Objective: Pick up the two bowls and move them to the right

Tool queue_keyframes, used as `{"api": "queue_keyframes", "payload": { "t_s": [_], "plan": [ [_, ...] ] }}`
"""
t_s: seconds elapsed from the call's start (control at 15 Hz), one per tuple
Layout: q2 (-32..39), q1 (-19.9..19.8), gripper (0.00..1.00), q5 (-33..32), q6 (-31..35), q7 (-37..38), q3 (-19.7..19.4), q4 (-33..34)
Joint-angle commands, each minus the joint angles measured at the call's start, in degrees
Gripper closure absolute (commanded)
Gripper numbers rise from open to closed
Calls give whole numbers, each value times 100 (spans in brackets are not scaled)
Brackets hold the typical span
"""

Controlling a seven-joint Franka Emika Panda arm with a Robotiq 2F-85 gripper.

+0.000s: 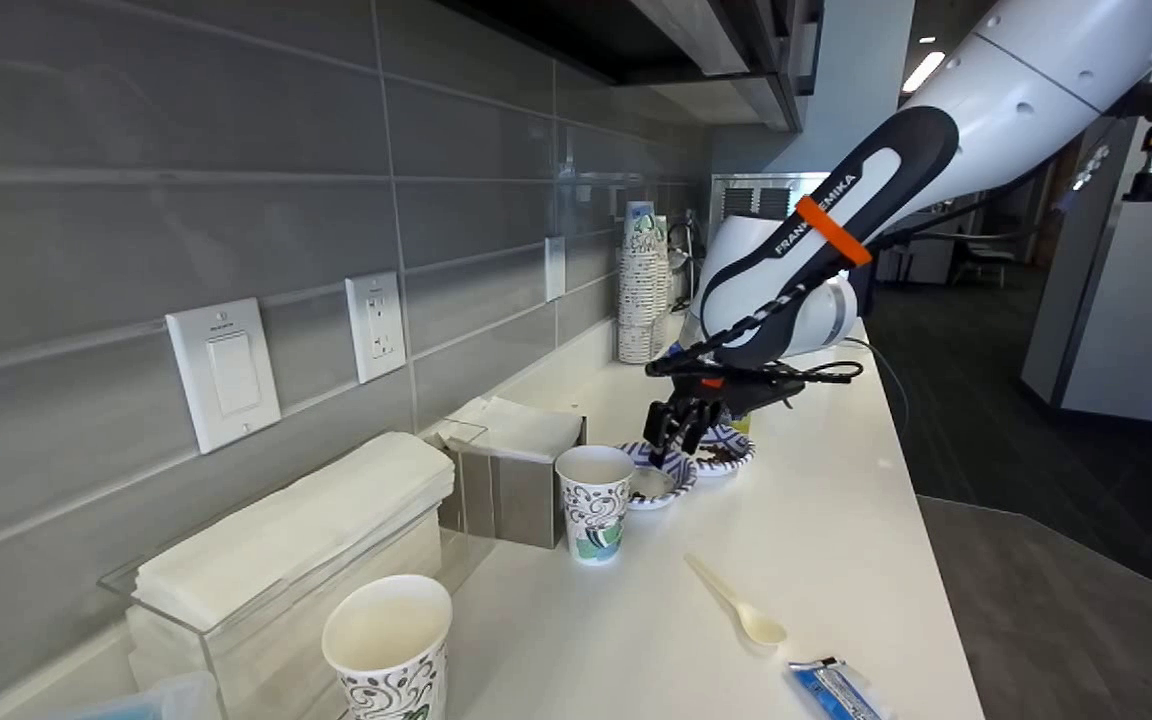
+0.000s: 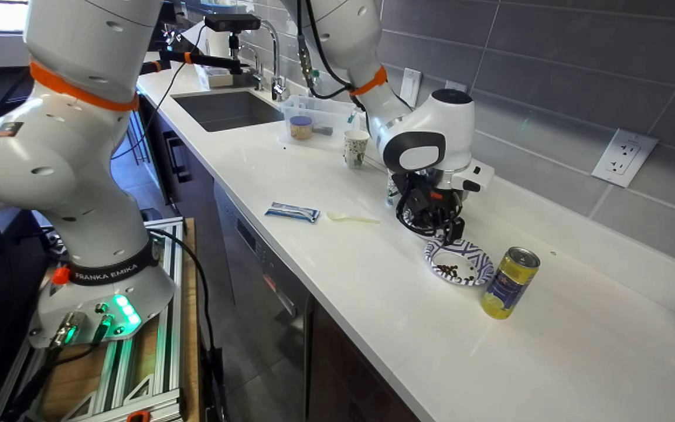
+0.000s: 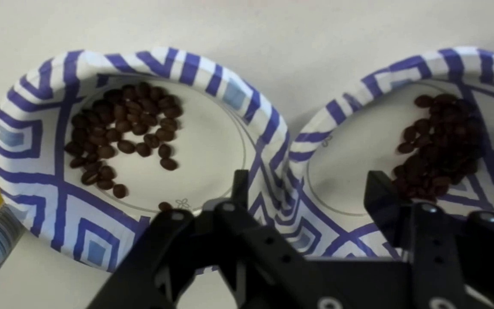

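Two bowls (image 3: 208,141) (image 3: 354,150), white with a blue pattern, are seen side by side on the white surface (image 2: 578,334), their rims apparently touching. Brown beans (image 3: 132,106) are held in both, and a yellow-and-blue can (image 2: 510,282) is placed just beside one of them. The step in hand is judged to be the approach to a grasp; neither bowl appears to be lifted yet. Since the meeting rims are framed between the fingers (image 3: 241,191), a pinch on both walls at once seems intended, though a grip on one alone cannot be ruled out. For the next move, a straight descent is called for, then a closing on the rims and a level lift and carry to the right, lest the beans be spilled. The pincer (image 3: 309,184) is released, its fingers spread well apart; whether this is their full extent cannot be told. Nothing is gripped. In the wrist view one fingertip (image 3: 378,193) is seen over each bowl, but whether it is poised above or dipped inside, and whether any rim is touched, cannot be made out.
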Motion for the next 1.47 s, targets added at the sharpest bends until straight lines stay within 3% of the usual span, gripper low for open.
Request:
{"api": "queue_keyframes", "payload": {
  "t_s": [0.0, 0.2, 0.4, 0.93, 1.0, 1.07, 1.4],
  "plan": [
    [-366, 185, 0, -356, -543, 165, -201, -143],
    [-946, 306, 0, -897, -1031, -29, -346, -478],
    [-1692, 220, 0, -1114, -1425, -493, -211, -977],
    [-3482, 291, 0, -1660, -1551, -1208, -190, -2291],
    [-3609, 325, 0, -1492, -1570, -1442, -192, -2386],
    [-3183, 297, 0, -1554, -1458, -1142, -215, -2007],
    [-3248, 303, 0, -1552, -1465, -1169, -221, -2033]
  ]
}}
